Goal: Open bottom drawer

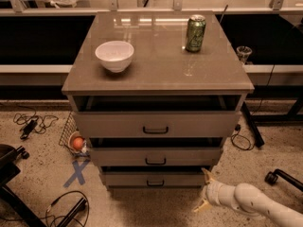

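The gripper (203, 190) is low at the front right corner of the cabinet (161, 63), near the floor. Its two fingers are spread apart and pinch nothing: one tip points up toward the cabinet, the other down and away from it. The white arm (251, 200) goes off from the cabinet to the lower right edge of view.

The bottom drawer (154, 178) is the lowest front of the cabinet, w/ a small black handle (155, 183) at its middle and a dark gap above it. The gripper's upper finger is just beside this drawer's right end; if it touches, I cannot tell.

Above are the middle drawer (156, 156) and top drawer (156, 124), each w/ a dark gap over the front.

On the cabinet top: white bowl (114, 56) at left, green can (195, 33) at back right, well apart. On the floor left of the cabinet: a blue tape X (77, 172).
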